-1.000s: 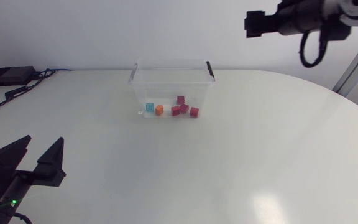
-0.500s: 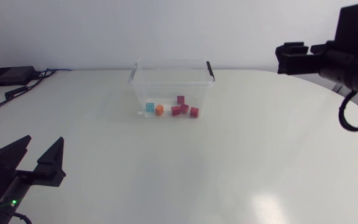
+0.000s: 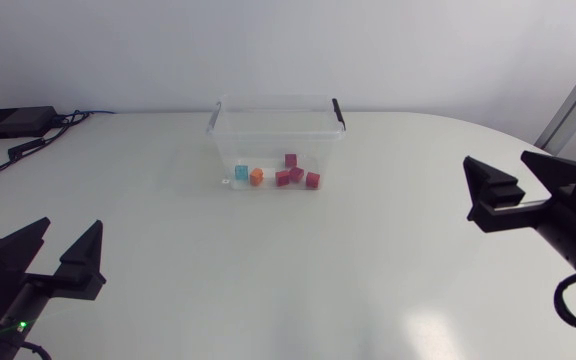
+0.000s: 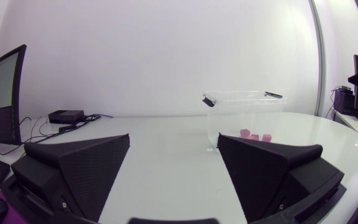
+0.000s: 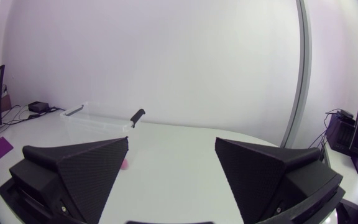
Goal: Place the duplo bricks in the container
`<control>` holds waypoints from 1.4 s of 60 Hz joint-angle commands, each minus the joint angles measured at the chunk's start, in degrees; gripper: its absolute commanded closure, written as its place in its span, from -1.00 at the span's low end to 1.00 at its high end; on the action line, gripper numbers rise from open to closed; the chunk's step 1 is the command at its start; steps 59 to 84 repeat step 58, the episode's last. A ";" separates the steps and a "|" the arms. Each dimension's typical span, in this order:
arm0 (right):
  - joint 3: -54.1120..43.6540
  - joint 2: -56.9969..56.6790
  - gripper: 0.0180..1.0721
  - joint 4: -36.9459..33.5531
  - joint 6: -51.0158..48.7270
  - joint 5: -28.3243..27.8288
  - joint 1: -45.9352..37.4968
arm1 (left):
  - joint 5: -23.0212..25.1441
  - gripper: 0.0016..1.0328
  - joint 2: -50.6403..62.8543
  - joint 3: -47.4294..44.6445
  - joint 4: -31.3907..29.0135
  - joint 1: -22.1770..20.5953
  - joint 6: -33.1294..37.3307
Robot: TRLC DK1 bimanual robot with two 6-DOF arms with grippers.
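Duplo bricks (image 3: 296, 174), cyan, orange and magenta, lie inside the clear container (image 3: 268, 130) at the far middle of the counter (image 3: 298, 270). Left claw (image 3: 68, 235) and right claw (image 3: 498, 162) both gape empty, well apart from it.

Our head camera: fixed high, looking down on table (image 3: 368, 280). Our 2 wrist cameras: low, looking across table from opposite sides. All 3 share container (image 3: 276, 140), far from both wrists.
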 commanded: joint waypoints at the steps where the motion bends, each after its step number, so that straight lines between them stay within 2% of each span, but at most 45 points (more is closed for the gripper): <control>1: -2.69 -2.69 -0.92 0.79 -0.78 -0.66 -1.33 | 0.01 -0.92 -0.58 -1.03 0.56 -0.04 0.48; 50: -23.22 -26.52 -0.92 0.05 1.13 -8.58 -14.09 | 0.45 -0.92 0.08 -1.10 0.93 1.65 -1.72; 84: -23.22 -26.52 -0.92 0.05 1.13 -8.58 -14.09 | 0.45 -0.92 0.08 -1.10 0.93 1.65 -1.72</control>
